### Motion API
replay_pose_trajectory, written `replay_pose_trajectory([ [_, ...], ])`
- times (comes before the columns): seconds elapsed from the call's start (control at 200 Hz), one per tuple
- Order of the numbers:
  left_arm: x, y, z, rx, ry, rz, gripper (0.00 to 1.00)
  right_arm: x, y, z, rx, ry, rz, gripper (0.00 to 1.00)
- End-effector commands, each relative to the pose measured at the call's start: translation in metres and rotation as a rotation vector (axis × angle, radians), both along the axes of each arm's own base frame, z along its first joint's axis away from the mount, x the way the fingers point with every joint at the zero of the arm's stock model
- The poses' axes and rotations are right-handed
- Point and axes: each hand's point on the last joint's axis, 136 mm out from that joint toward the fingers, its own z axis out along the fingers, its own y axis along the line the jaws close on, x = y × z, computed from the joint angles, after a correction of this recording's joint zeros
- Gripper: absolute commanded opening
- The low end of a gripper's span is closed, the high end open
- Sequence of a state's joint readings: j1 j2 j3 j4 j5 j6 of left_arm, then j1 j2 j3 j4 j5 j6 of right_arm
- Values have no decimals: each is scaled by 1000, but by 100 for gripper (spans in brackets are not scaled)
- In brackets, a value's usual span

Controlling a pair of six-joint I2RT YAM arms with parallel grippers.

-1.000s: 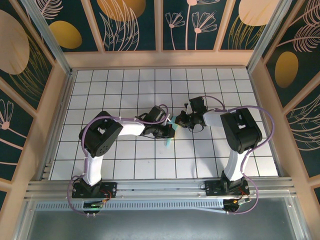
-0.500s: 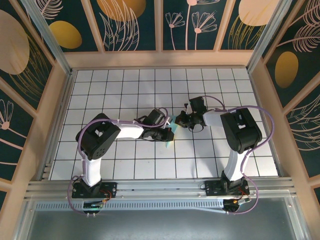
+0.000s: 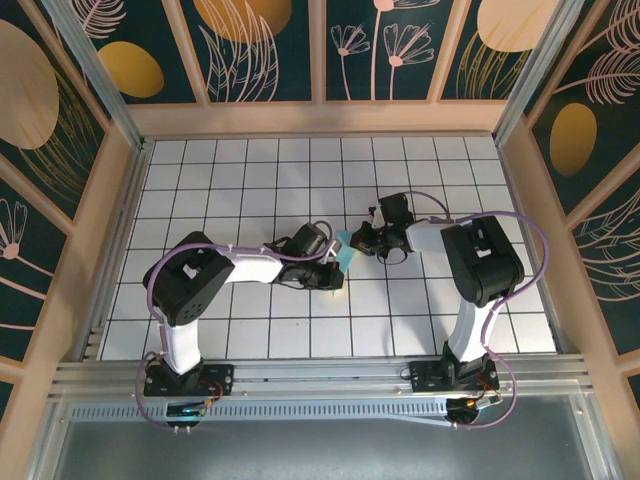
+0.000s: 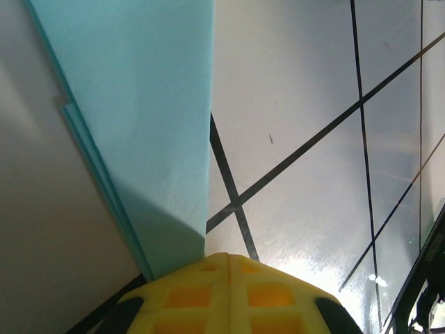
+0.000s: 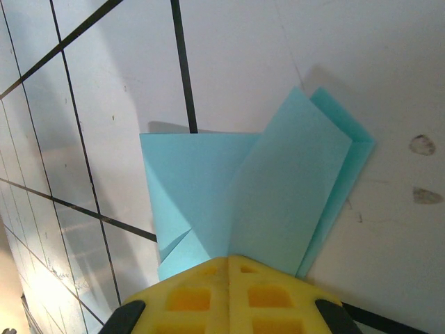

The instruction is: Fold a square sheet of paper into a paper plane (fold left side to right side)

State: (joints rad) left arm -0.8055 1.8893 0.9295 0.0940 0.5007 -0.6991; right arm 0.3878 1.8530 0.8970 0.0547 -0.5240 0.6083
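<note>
Left arm's elbow has swung further left since a second ago; left gripper (image 3: 328, 272) sits just near-left of the folded teal paper (image 3: 344, 247), mid-table, with right gripper (image 3: 358, 240) at its far-right edge. Layered flaps run up to each yellow finger pad (image 5: 229, 292); both grippers are shut. Judged mid-fold: next, keep sliding the left gripper nearer along the fold to press the crease.

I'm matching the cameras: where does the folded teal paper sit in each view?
Top external: folded teal paper near the picture's middle.
Left wrist: upper left.
Right wrist: centre, one flap raised.
Shared landmark: the black grid lines running under the paper.
</note>
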Motion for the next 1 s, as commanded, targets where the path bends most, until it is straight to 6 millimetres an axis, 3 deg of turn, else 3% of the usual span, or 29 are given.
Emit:
replay_pose_trajectory([
  [0.0,-24,9,-9,37,55,-44,0,-20,-26,-44,-142,113,-37,0],
  [0.255,-33,16,-19,73,59,-58,0,-21,-26,-45,-143,117,-36,0],
  [0.996,-52,42,-20,102,11,-93,0,-17,-22,-40,-136,107,-24,0],
])
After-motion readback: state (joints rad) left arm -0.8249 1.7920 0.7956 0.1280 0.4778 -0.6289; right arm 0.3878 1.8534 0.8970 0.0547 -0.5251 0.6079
